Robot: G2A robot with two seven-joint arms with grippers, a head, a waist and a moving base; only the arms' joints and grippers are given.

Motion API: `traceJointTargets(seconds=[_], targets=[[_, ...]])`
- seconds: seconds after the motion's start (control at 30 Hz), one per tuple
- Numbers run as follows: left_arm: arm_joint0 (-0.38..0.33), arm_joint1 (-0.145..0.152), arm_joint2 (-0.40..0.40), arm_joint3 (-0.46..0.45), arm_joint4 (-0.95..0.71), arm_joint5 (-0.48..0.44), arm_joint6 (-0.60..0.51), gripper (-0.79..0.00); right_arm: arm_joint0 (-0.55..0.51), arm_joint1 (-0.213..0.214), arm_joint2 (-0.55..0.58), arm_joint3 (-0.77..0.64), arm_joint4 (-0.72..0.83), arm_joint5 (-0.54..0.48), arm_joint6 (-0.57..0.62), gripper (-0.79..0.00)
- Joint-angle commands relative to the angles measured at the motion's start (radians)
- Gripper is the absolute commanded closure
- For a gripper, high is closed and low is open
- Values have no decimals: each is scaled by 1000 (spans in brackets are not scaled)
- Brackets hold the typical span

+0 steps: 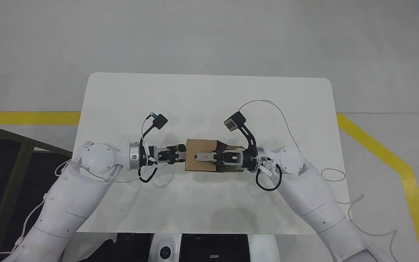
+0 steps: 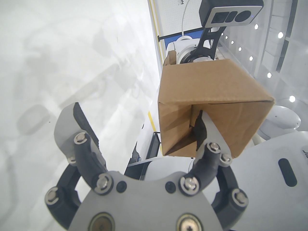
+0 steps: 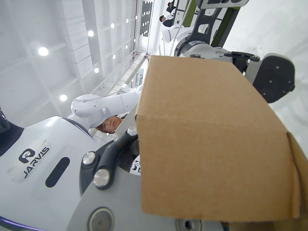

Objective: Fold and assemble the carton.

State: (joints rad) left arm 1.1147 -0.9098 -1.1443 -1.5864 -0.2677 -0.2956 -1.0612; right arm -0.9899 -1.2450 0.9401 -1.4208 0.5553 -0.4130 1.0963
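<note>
Over the table (image 1: 209, 92), the carton (image 1: 198, 145) is held up: right gripper (image 1: 204, 157) apparently clamps its wall to steady it (grip mostly hidden), left gripper (image 2: 138, 114) gapes wide, one finger (image 2: 213, 133) tucked inside, likely to press flaps.

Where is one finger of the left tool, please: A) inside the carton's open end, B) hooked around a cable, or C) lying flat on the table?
A: in the left wrist view, one finger of the open left tool reaches into the open end of the carton, and the other stands clear outside it.
</note>
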Motion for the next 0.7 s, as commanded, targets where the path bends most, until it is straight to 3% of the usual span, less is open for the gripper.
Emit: traceJointTargets(seconds=[0.0, 0.67], targets=[[-2, -2, 4, 1, -2, -1, 0, -785, 0, -1, 0, 1, 1, -1, 0, 0], [53, 21, -83, -13, 50, 27, -42, -785, -20, 8, 21, 16, -54, 22, 12, 0]])
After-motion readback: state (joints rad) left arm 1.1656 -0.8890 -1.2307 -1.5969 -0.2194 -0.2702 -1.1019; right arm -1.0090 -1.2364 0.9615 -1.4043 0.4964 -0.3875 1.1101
